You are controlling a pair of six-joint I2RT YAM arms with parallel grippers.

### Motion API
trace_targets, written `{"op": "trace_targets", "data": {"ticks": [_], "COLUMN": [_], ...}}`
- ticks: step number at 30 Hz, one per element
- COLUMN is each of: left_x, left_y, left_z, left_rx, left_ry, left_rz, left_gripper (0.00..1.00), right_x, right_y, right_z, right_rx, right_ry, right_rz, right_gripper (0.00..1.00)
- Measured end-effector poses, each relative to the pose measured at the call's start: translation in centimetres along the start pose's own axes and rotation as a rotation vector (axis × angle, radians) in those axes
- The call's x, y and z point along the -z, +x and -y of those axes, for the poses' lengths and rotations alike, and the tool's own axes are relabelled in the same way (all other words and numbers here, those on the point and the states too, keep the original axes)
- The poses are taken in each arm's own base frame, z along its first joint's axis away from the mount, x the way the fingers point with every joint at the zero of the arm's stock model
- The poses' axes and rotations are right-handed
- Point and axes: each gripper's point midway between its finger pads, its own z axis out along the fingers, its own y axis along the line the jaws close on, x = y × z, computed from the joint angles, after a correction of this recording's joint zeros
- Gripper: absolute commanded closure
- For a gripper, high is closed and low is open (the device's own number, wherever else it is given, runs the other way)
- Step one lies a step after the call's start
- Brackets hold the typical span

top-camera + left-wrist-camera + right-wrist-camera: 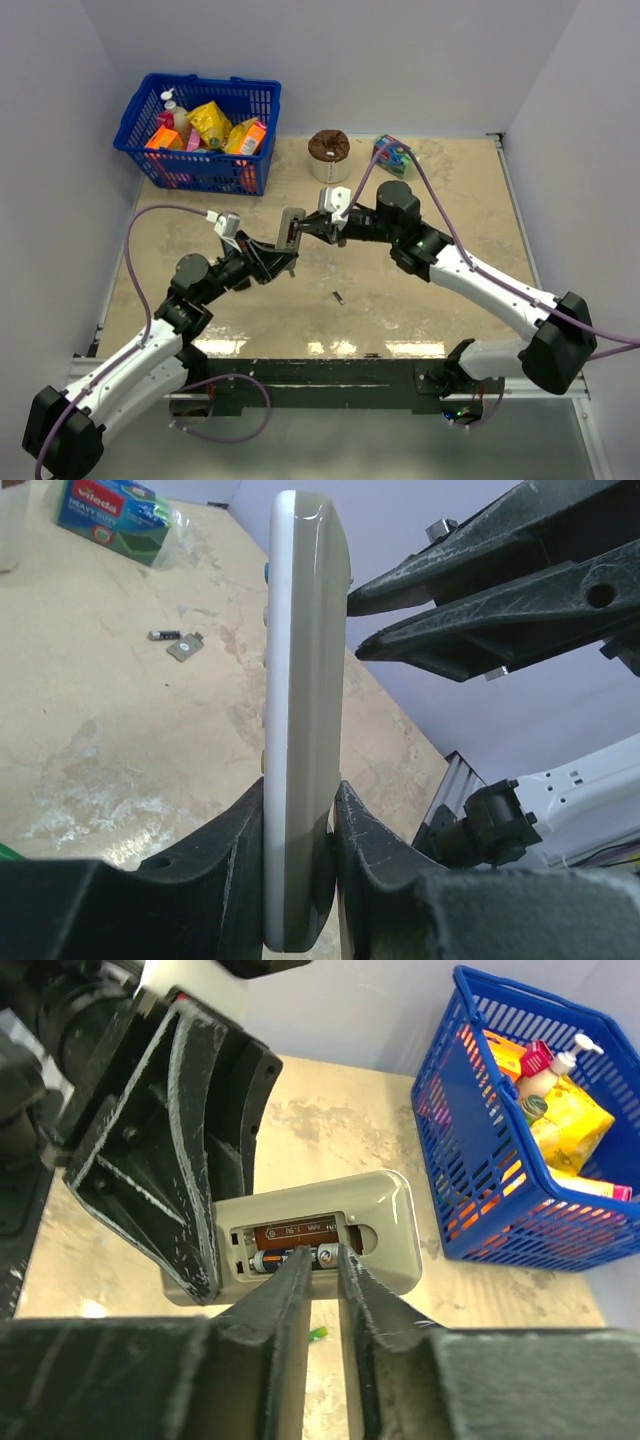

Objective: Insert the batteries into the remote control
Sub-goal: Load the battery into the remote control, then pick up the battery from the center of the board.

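Currently, the remote control (300, 680) is held off the tabletop (100, 740), edge-on in the left wrist view. It is clamped near its lower end by the left tool (298, 790), which is closed firmly on its face and back. Its grey back is turned towards the right tool (322, 1255), and the battery compartment (300, 1245) is seen uncovered. 1 battery (280, 1259) is seen lying in the compartment, along its lower side; whether a 2nd is seated above it cannot be told. The right tool is parted by a narrow gap only, with nothing seen between its fingers. Its tips are placed at the compartment opening, against the remote's back.

1 loose battery (160, 635) is noted on the tabletop, just beside a small flat grey piece (186, 648) and well apart from both tools. A small green piece (317, 1333) is observed on the tabletop below the remote. A blue basket (215, 172) of packets is recorded at the far left corner, and a sponge pack (105, 510) at the far side.
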Motion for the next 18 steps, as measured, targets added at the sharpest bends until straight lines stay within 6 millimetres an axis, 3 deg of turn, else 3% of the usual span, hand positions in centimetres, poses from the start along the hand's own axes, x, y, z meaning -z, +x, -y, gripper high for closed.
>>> {"op": "trace_targets", "data": {"ticks": [7, 13, 18], "left_x": [-0.1, 0.7, 1.7], "left_y": [-0.9, 0.3, 0.8], "left_z": [-1.4, -5.4, -7.4], "left_rx": [-0.059, -0.049, -0.046], "left_ry": [-0.081, -0.279, -0.381], "left_rz": [0.029, 0.005, 0.019], "left_gripper": [1.0, 1.0, 1.0], "right_x": [1.4, 2.9, 4.7], "right_y": [-1.1, 1.2, 5.9], "right_z": [2.0, 3.0, 1.5], "right_rx": [-0.126, -0.321, -0.516], "right_ry": [0.135, 0.278, 0.358], "right_rz": [-0.035, -0.162, -0.361], "right_gripper": [0.38, 0.33, 0.41]}}
